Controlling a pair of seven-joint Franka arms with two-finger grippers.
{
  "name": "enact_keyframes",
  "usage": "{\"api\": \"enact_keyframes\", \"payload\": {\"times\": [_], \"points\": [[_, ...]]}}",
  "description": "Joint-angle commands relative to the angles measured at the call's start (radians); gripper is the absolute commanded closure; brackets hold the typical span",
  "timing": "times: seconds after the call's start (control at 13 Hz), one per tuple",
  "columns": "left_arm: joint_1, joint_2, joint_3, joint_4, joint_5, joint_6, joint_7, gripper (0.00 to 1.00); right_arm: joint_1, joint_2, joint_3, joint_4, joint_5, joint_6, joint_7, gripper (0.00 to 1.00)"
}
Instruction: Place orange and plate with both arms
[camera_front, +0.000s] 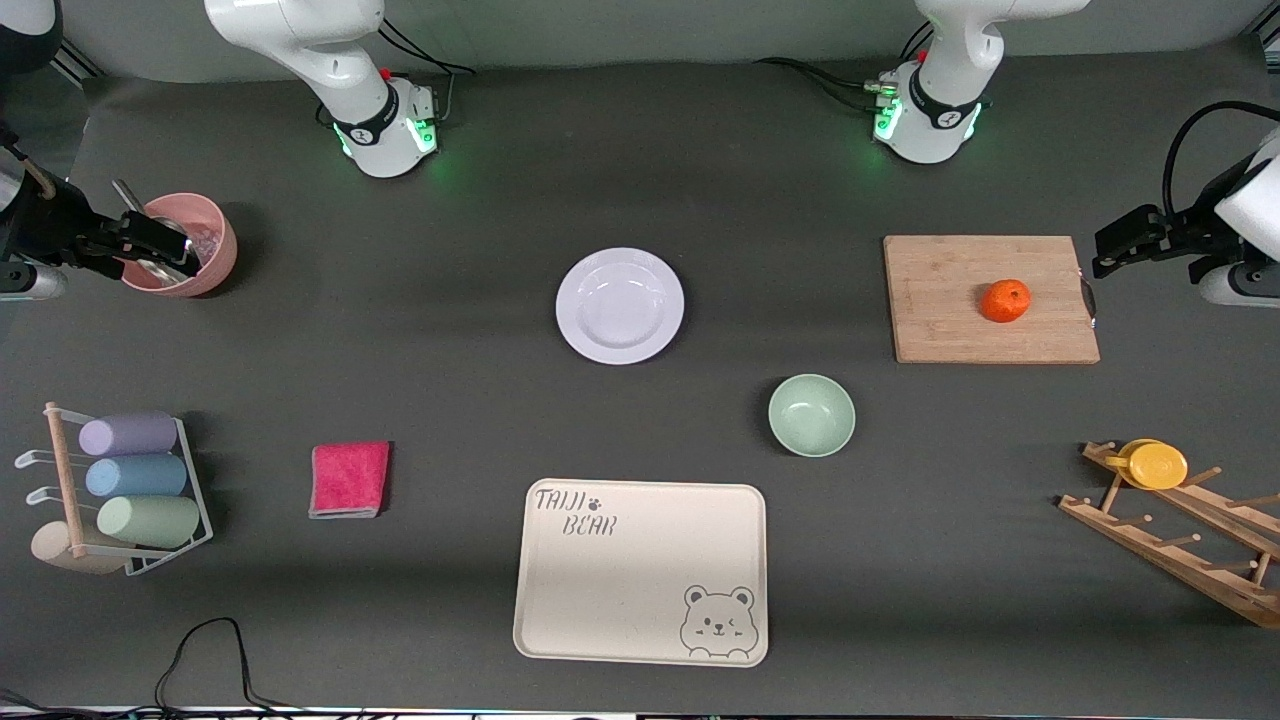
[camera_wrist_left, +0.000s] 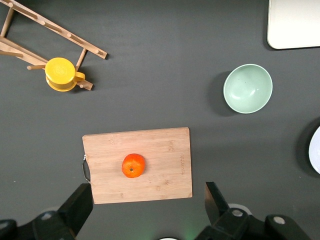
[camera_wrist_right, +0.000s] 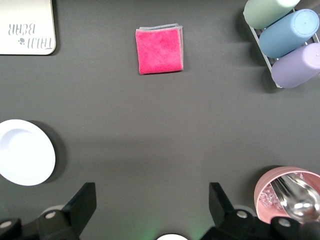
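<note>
The orange (camera_front: 1005, 301) lies on a wooden cutting board (camera_front: 940, 300) toward the left arm's end of the table. The white plate (camera_front: 620, 305) sits on the dark table near the middle. My left gripper (camera_front: 1128, 246) hangs in the air past the board's handle end, open and empty. In the left wrist view the orange (camera_wrist_left: 133, 165) lies between and ahead of the spread fingers (camera_wrist_left: 82, 202). My right gripper (camera_front: 150, 243) is open and empty over a pink cup (camera_front: 205, 250). The plate also shows in the right wrist view (camera_wrist_right: 25, 152).
A pale green bowl (camera_front: 811, 414) stands nearer the camera than the board. A cream bear-printed tray (camera_front: 640, 570) lies at the front middle, a pink cloth (camera_front: 349, 479) beside it. A wire rack of cups (camera_front: 130, 490) and a wooden rack with a yellow cup (camera_front: 1158, 465) stand at the table's ends.
</note>
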Motion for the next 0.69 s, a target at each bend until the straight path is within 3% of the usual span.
{"api": "enact_keyframes", "payload": {"times": [0.0, 0.39, 0.54, 0.62], "points": [[-0.013, 0.011, 0.01, 0.028, -0.012, -0.028, -0.015, 0.0, 0.01, -0.004, -0.001, 0.013, -0.028, -0.028, 0.003, 0.0], [-0.005, 0.002, 0.015, 0.018, -0.009, -0.06, 0.018, 0.0, 0.005, 0.006, -0.009, 0.023, -0.016, -0.028, 0.004, 0.0], [0.019, -0.049, 0.024, -0.011, -0.004, -0.097, 0.047, 0.0, 0.002, 0.022, -0.01, 0.051, -0.016, -0.028, 0.003, 0.0], [0.047, -0.107, 0.026, -0.072, 0.002, -0.097, 0.079, 0.0, -0.006, 0.022, -0.013, 0.058, -0.014, -0.028, 0.004, 0.0]]}}
